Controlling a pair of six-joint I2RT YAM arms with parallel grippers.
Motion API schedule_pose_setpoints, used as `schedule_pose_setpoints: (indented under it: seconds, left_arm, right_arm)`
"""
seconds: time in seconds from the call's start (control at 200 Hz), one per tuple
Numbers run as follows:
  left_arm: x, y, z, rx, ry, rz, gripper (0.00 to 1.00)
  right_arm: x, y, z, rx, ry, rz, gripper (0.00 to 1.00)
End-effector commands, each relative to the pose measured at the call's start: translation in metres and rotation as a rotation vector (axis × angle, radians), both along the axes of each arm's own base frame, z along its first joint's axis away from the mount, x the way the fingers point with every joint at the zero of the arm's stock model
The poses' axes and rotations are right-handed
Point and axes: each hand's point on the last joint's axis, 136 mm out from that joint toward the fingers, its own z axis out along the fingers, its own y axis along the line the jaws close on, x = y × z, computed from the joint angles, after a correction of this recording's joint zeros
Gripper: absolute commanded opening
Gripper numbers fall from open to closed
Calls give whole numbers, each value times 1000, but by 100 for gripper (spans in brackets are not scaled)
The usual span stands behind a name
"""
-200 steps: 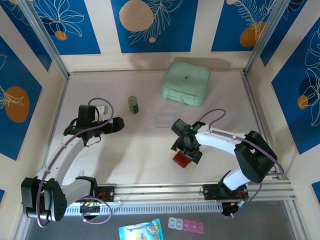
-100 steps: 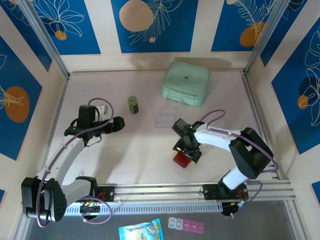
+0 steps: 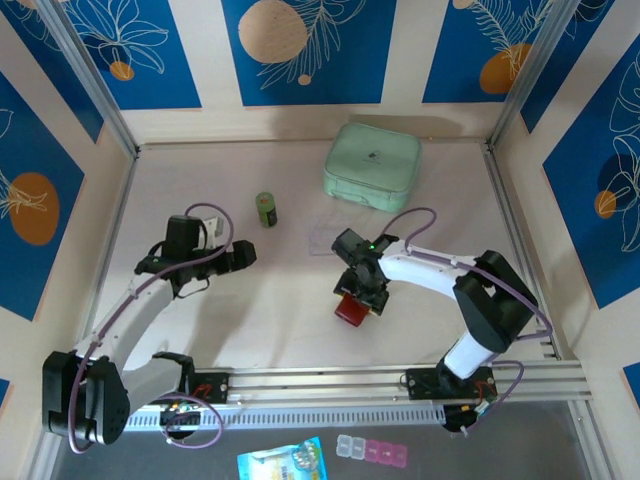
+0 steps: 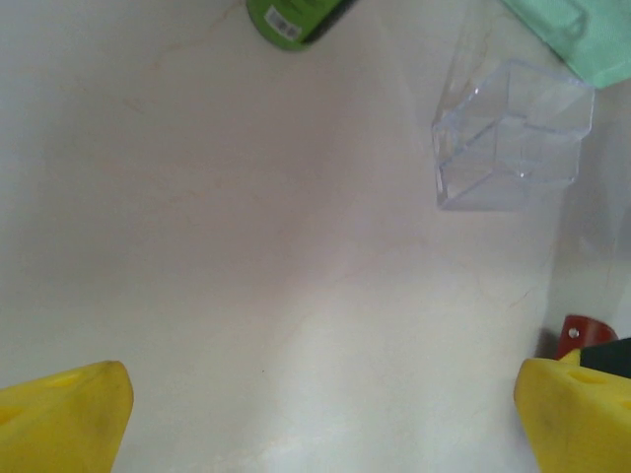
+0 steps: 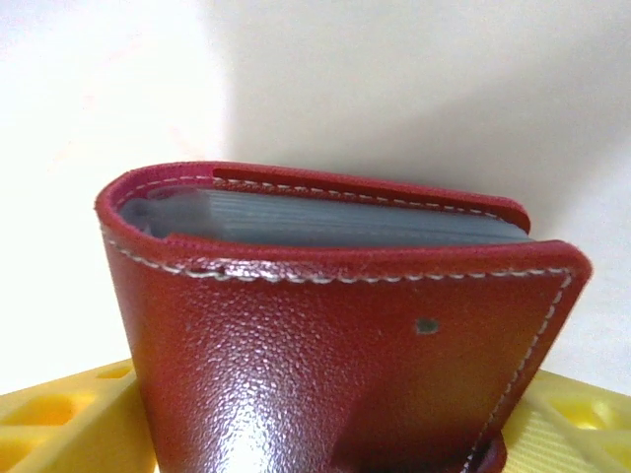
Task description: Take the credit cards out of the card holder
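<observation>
**Red wallet in the right claw, left claw wide and off to the left**

Top view: the red wallet [image 3: 349, 310] sits near the middle of the table [image 3: 270, 320], toward the near edge, directly under the right claw [image 3: 355, 300]. The left claw [image 3: 243, 255] hangs well apart to the left, with its tips aimed right toward the wallet. Bare table lies between them. A clear plastic box [image 3: 325, 238], a small green bottle [image 3: 265, 209] and a mint-green case [image 3: 371, 165] stand farther back, out of that path.

Left wrist view: the left claw [image 4: 325, 424] is released, with its yellow fingers [image 4: 59, 419] spread to the two lower corners and nothing between them. A red corner of the wallet [image 4: 577, 335] peeks in at the right edge, just past the right-hand finger. The wallet therefore lies ahead and to the right of this claw.

Right wrist view: the wallet [image 5: 335, 345] stands on end, and its lower part is seated between the yellow fingers [image 5: 59, 424] of the right claw [image 5: 315, 434]. Both fingers meet its sides, which reads as a grip. Its long edge runs left to right across the gap. The open mouth faces away from the claw and shows a stack of grey pocket edges [image 5: 325, 222]. No separate cards can be made out there.

Judging by this, the right arm holds the wallet and the left must travel right to reach the open mouth.
</observation>
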Motion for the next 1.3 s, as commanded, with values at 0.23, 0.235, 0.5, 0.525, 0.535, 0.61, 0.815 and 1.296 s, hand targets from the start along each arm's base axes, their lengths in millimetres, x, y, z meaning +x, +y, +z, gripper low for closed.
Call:
schedule_pose_setpoints:
  seconds: [0.23, 0.235, 0.5, 0.525, 0.535, 0.61, 0.815, 1.296]
  left_arm:
    - [-33, -36, -25, -15, 89, -34, 96]
    - [-33, -37, -25, -17, 89, -35, 96]
    - [-48, -55, -47, -34, 137, -3, 92]
    - [-48, -56, -48, -30, 140, -2, 91]
    - [-49, -56, -48, -30, 140, -2, 91]
    - [-50, -58, -50, -33, 143, -1, 90]
    - [-50, -66, -53, -65, 156, -13, 87]
    - [-43, -108, -48, -171, 171, -81, 37]
  right_arm:
    - [21, 58, 13, 9, -63, 373, 74]
    - [22, 59, 13, 10, -65, 376, 75]
    - [25, 86, -2, -26, -36, 531, 74]
    - [25, 86, -3, -32, -36, 536, 74]
    - [25, 86, -3, -34, -36, 538, 74]
    - [25, 88, -7, -38, -30, 544, 77]
    - [27, 89, 0, -32, -44, 546, 82]
    - [28, 66, 43, 100, -148, 477, 72]
